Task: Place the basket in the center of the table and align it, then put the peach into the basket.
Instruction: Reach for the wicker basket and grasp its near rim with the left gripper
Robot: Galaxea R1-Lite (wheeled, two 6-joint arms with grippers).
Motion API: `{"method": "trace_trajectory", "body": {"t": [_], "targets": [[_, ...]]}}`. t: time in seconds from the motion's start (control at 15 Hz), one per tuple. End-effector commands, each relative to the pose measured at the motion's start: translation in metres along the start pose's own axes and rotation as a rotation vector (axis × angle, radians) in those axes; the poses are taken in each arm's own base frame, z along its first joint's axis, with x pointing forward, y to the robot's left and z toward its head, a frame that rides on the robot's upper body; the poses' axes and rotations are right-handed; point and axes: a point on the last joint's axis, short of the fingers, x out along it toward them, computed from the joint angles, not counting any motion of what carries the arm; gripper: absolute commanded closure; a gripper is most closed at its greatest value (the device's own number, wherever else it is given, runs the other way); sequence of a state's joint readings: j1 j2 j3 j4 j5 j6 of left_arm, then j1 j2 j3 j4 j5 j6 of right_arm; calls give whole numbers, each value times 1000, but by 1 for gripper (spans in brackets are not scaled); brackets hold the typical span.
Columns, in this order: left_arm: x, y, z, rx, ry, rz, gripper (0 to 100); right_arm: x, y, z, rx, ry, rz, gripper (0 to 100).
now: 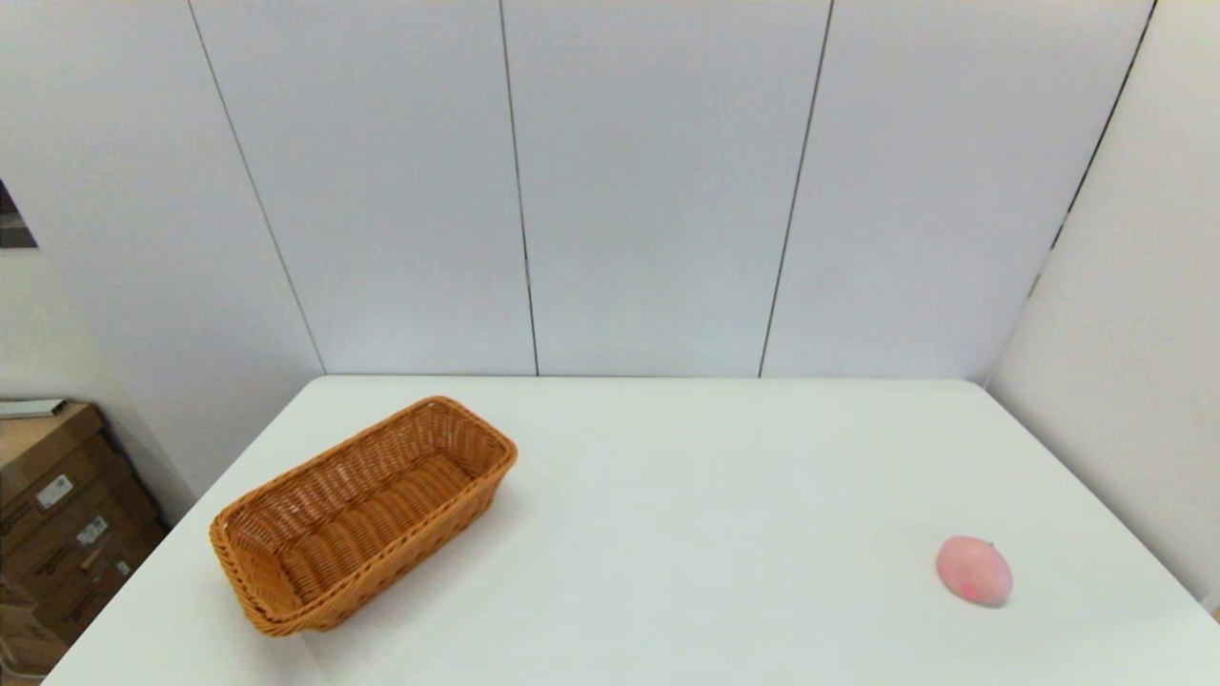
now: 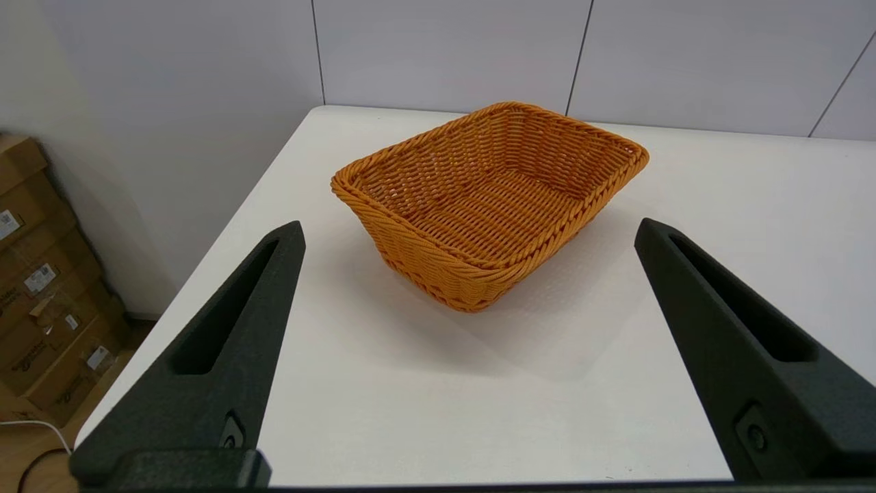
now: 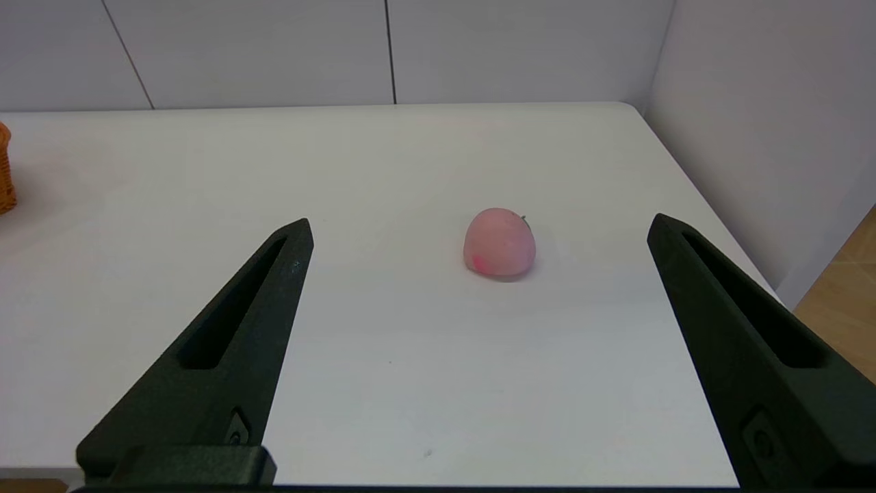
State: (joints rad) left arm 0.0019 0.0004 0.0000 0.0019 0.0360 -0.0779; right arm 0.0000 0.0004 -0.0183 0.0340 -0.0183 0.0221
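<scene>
Head view: a rectangular orange-brown woven wicker basket [image 1: 362, 514] is seen skewed at the left of the large white matte surface [image 1: 667, 495], well apart from the small pale pink peach [image 1: 973, 570] at the right; neither arm is shown.

Left wrist view: the left claw [image 2: 469, 233] is held released before the basket, judged light and stiff, best gripped by its braided rim.

Right wrist view: the right claw [image 3: 479, 229] is spread, empty, facing the peach, judged prone to rolling; nothing is seen blocking it.
</scene>
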Motion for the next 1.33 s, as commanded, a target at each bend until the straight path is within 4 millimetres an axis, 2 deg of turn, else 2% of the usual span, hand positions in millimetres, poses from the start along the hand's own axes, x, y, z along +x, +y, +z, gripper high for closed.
{"method": "trace_trajectory", "body": {"t": [0.07, 0.67, 0.8, 0.87, 0.93, 1.0, 1.13, 1.33], "targets": [[0, 0, 0, -2, -2, 0, 0, 0, 0, 0, 1, -4, 0, 0], [-1, 0, 3, -10, -15, 1, 0, 0, 0, 0, 1, -4, 0, 0], [-16, -3, 48, -117, -98, -14, 0, 0, 0, 0, 1, -4, 0, 0], [-18, -5, 77, -179, -54, -6, 0, 0, 0, 0, 1, -4, 0, 0], [-14, -7, 93, -221, -6, 10, 0, 0, 0, 0, 1, -4, 0, 0], [-5, -8, 107, -269, 40, 37, 0, 0, 0, 0, 1, -4, 0, 0], [28, -9, 118, -357, 180, 179, 0, 0, 0, 0, 1, -4, 0, 0], [80, -3, 109, -438, 442, 337, 0, 0, 0, 0, 1, -4, 0, 0]]}}
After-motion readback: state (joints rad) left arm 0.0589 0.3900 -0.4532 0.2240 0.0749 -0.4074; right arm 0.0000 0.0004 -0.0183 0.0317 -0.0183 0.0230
